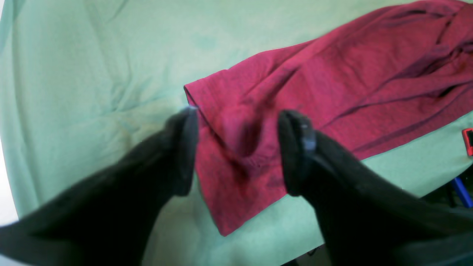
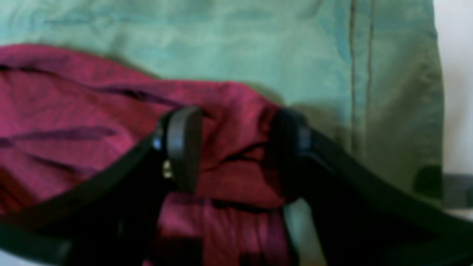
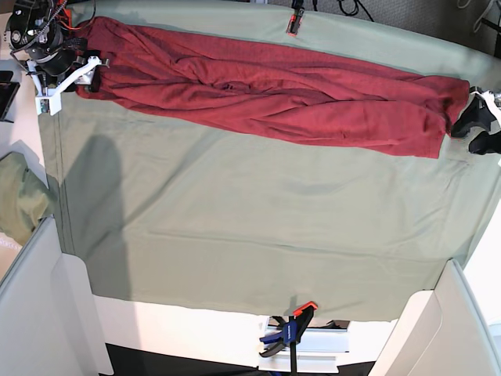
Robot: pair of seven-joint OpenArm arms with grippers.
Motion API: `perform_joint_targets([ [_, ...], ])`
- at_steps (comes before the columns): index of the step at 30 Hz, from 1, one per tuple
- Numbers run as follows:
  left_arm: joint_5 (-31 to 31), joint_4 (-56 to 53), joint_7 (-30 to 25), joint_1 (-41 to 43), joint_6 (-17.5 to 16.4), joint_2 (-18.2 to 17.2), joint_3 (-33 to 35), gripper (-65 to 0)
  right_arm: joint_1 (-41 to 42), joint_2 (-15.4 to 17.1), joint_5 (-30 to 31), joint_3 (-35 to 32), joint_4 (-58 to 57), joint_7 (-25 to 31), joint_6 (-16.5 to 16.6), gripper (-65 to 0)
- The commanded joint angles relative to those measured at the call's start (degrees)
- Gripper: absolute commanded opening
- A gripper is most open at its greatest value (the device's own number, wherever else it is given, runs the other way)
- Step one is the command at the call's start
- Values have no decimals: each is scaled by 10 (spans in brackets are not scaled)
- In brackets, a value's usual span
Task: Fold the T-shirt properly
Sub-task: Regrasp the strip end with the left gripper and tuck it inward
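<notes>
A long, dark red, thin knit T-shirt (image 3: 266,98) lies stretched in rumpled folds across the far side of a pale green cloth-covered table (image 3: 235,227). The left gripper (image 1: 236,147) stands wide open astride one end's hem; the right gripper (image 2: 236,147), also spread wide, straddles the opposite bunched end. No writing is readable.

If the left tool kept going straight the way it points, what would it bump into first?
Most likely the dark red knit T-shirt: its end lies right between the open left tool, with the pale green table cloth beneath. Depth is hard to judge.
</notes>
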Motion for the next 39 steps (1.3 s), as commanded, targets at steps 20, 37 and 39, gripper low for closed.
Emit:
perform_joint_targets([
  [20, -48, -212, 42, -100, 29, 14, -33, -271, 7, 8, 27, 5, 10, 14, 0, -325],
  [37, -172, -311, 79, -129, -2, 21, 26, -271, 7, 8, 27, 5, 10, 8, 0, -325],
  [39, -172, -311, 79, -129, -2, 27, 26, -271, 7, 8, 28, 5, 10, 8, 0, -325],
])
